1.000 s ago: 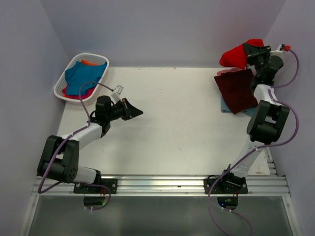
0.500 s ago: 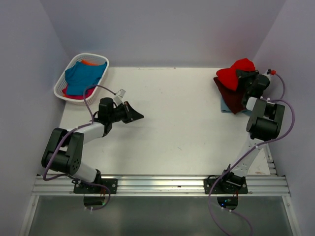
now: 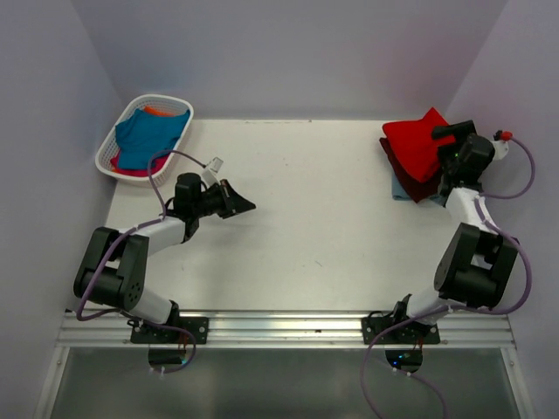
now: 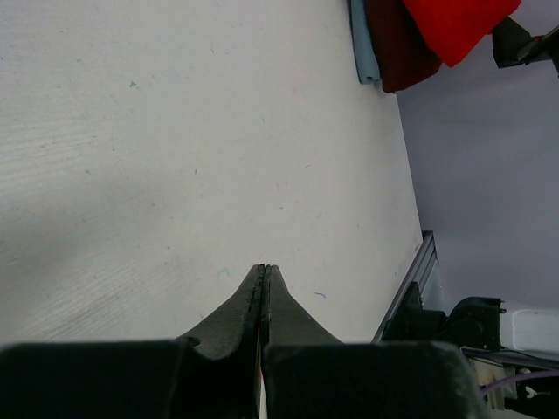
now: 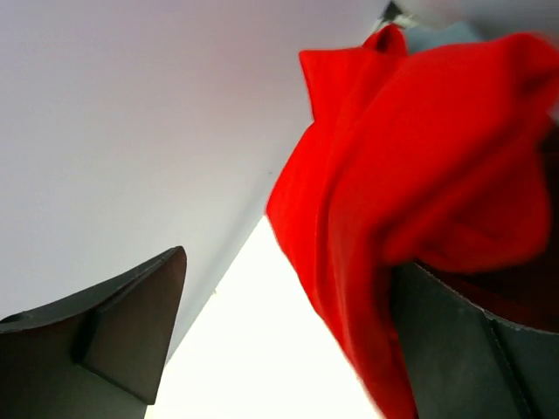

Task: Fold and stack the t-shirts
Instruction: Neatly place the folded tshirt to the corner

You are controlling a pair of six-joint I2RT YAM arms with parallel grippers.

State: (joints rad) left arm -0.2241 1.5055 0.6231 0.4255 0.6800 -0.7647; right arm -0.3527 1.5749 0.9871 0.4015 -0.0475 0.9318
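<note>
A bright red t-shirt (image 3: 412,138) lies crumpled on a folded dark maroon t-shirt (image 3: 421,185), which lies on a pale blue one (image 3: 399,191) at the table's back right. My right gripper (image 3: 447,140) is at the red shirt's right edge. In its wrist view the gripper (image 5: 288,340) stands open and the red cloth (image 5: 410,201) hangs against its right finger (image 5: 476,367). My left gripper (image 3: 246,205) is shut and empty over the table's left half, its tips (image 4: 264,272) pressed together. The left wrist view shows the stack's red top (image 4: 458,24) far off.
A white lattice basket (image 3: 107,154) at the back left holds a teal t-shirt (image 3: 148,133) with orange (image 3: 158,111) and pink (image 3: 131,172) cloth under it. Purple walls close in the back and both sides. An aluminium rail (image 3: 288,327) runs along the near edge.
The right gripper brought the red t-shirt down from beyond the table's back edge onto the maroon shirt and opened. The left arm shifted slightly and stays shut.
</note>
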